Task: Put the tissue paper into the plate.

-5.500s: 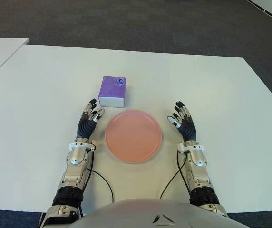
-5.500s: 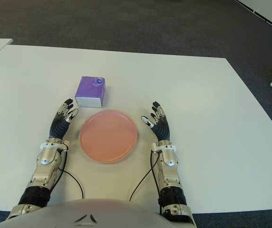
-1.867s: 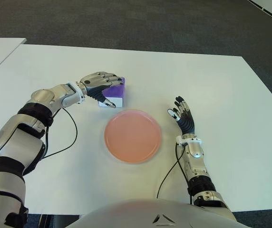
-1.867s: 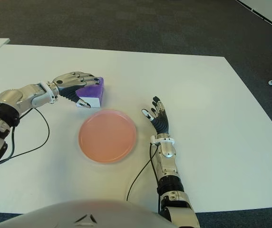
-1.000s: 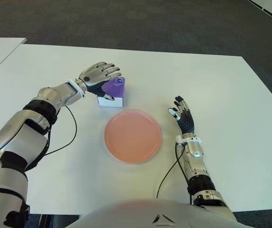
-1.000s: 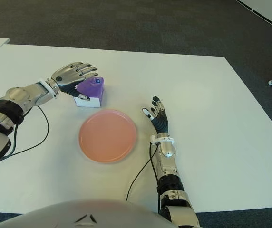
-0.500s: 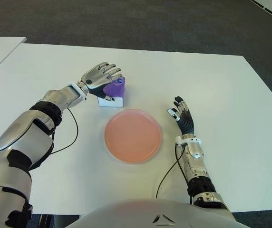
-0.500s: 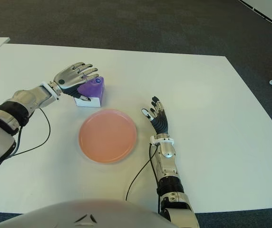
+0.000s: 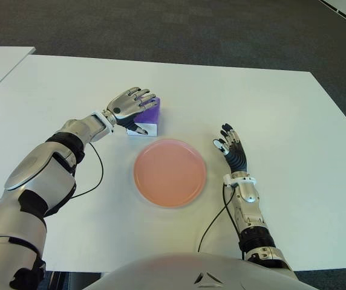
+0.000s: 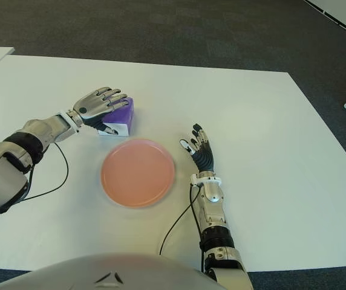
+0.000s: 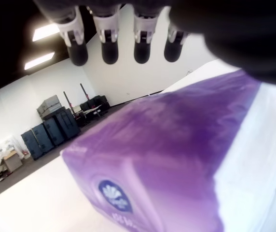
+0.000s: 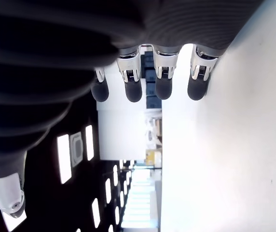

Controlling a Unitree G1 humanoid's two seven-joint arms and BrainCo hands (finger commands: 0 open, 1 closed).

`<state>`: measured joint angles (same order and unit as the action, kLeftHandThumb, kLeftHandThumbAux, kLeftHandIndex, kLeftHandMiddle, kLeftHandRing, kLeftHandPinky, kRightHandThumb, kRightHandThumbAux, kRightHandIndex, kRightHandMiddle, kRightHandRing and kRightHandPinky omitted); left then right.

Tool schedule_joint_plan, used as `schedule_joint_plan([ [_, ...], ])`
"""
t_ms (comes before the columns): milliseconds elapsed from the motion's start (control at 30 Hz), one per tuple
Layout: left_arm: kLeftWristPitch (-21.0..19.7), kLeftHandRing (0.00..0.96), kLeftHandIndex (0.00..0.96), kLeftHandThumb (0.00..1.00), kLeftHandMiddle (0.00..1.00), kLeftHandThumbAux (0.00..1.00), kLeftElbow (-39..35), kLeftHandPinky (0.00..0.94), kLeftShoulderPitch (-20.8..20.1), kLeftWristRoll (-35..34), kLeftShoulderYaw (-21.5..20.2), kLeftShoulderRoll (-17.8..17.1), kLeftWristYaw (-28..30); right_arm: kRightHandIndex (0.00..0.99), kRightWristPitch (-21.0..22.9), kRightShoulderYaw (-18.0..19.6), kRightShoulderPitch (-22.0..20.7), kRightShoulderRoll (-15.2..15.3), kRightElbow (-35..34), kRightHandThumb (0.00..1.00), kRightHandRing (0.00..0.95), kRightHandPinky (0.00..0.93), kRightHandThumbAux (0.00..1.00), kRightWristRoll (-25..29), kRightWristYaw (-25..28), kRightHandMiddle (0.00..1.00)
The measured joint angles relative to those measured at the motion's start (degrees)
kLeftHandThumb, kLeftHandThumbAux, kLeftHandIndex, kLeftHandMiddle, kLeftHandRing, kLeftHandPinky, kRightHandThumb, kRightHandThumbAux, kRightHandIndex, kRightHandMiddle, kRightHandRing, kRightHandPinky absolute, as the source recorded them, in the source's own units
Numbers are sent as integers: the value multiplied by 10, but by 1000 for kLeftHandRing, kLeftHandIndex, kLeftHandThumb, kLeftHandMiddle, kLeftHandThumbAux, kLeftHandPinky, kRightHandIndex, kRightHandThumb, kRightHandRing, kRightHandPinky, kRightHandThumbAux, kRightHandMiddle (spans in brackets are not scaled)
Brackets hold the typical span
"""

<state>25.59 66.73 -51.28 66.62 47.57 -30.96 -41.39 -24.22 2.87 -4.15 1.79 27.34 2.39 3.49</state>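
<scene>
The left hand's fingers [image 9: 141, 94] are stretched out, slightly fanned, over the top of the purple tissue pack [image 9: 148, 115], with the thumb down at the pack's near left corner; from the wrist camera the fingertips [image 11: 110, 48] stick out past the pack's purple top rather than wrapping it, so it looks more like a hand laid over it than a real grip, though the contact under the palm is hidden. The left hand [image 9: 127, 104] reaches in from the left, its forearm low across the white table [image 9: 282, 109]. The tissue pack sits on the table just beyond the far left edge of the pink plate [image 9: 169, 173], close to the rim but outside it. On the right of the plate, apart from it, the right hand [image 9: 233, 151] shows with straight, loosely parted fingers, holding nothing. A black cable [image 9: 212, 219] loops along the table beside that forearm. Dark carpet [image 9: 221, 30] lies beyond the far edge.
</scene>
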Motion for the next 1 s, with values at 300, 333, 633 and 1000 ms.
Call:
schedule_joint_plan([
  [300, 26, 0, 0, 0, 0, 247, 3, 0, 0, -23, -1, 1, 47, 0, 1, -1, 1, 0, -1, 1, 0, 0, 569, 0, 0, 0],
  [333, 28, 0, 0, 0, 0, 247, 3, 0, 0, -25, -1, 1, 49, 0, 1, -1, 1, 0, -1, 1, 0, 0, 569, 0, 0, 0],
  [633, 33, 0, 0, 0, 0, 246, 4, 0, 0, -36, -1, 1, 63, 0, 9, -2, 4, 0, -7, 0, 0, 0, 564, 1, 4, 0],
  [1000, 33, 0, 0, 0, 0, 245, 9, 0, 0, -42, -1, 1, 64, 0, 10, -6, 13, 0, -19, 0, 0, 0, 567, 0, 6, 0],
])
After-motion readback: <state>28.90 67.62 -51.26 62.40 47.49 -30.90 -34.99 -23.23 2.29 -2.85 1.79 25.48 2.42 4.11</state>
